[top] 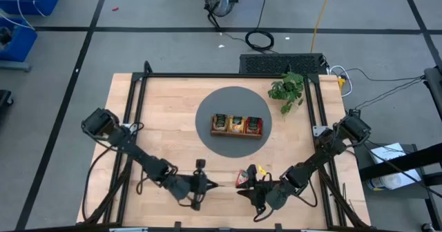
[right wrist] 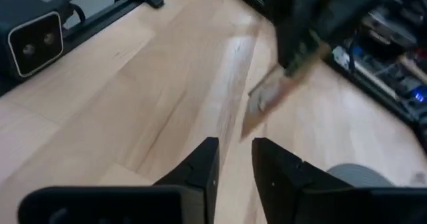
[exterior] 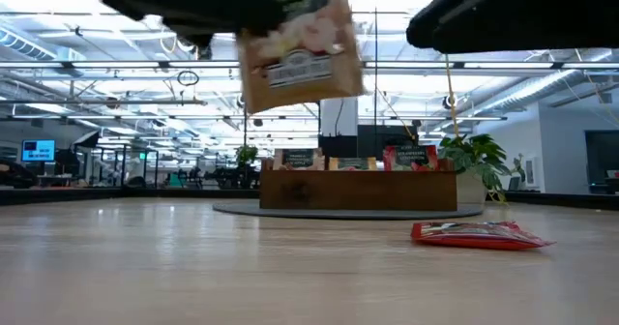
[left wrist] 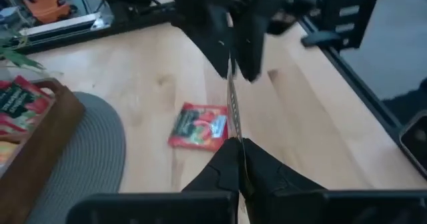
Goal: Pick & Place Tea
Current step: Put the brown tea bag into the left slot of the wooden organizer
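Left tool [left wrist: 235,147] pinches 1 cream sachet [exterior: 298,54] above table [top: 166,121].

Grey floor [top: 166,11] with dark seams, bright ceiling strip lights [exterior: 116,66], distant desks.

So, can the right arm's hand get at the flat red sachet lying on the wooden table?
Probably yes: the right hand stands open and empty, and the flat red sachet lies uncovered on the wooden table close by.
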Motion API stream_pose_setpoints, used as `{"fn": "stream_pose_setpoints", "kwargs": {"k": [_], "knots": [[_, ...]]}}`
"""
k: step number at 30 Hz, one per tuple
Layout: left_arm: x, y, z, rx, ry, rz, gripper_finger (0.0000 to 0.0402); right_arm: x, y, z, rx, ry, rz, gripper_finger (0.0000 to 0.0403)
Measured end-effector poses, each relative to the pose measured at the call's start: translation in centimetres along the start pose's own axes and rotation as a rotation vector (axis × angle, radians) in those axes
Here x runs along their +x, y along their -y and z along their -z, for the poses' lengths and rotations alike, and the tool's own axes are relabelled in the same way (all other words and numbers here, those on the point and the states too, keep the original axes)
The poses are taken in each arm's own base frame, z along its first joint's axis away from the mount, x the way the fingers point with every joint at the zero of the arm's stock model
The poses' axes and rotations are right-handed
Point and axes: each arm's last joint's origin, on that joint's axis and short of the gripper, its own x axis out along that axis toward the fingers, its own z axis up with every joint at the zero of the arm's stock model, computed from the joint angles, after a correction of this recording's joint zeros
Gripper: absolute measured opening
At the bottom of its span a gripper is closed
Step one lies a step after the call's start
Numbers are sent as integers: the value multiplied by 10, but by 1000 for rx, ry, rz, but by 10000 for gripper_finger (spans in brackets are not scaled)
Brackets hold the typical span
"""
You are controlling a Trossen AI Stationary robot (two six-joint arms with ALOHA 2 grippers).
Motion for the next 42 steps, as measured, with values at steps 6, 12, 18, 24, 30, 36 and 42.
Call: {"fn": "stream_pose_setpoints", "kwargs": {"k": [6, 12, 18, 24, 30, 36, 42], "knots": [[-11, 21, 6, 60, -15, 38, 4, 6, 9, 5, 106, -45, 48, 103], [-12, 21, 10, 34, -54, 10, 6, 9, 18, 4, 209, -28, 81, 116], [-8, 13, 11, -15, -71, -16, 8, 8, 48, -7, 433, 26, -42, 117], [-6, 8, 13, -24, -96, -38, 7, 13, 67, -6, 488, 46, -181, 123], [-2, 2, 13, -46, -101, -60, 5, 20, 78, -2, 561, 44, -168, 130], [-2, 1, 12, -60, -94, -61, 4, 22, 82, -2, 579, 50, -159, 138], [-2, 1, 11, -67, -74, -92, 4, 22, 84, -2, 584, 52, -153, 149]]}}
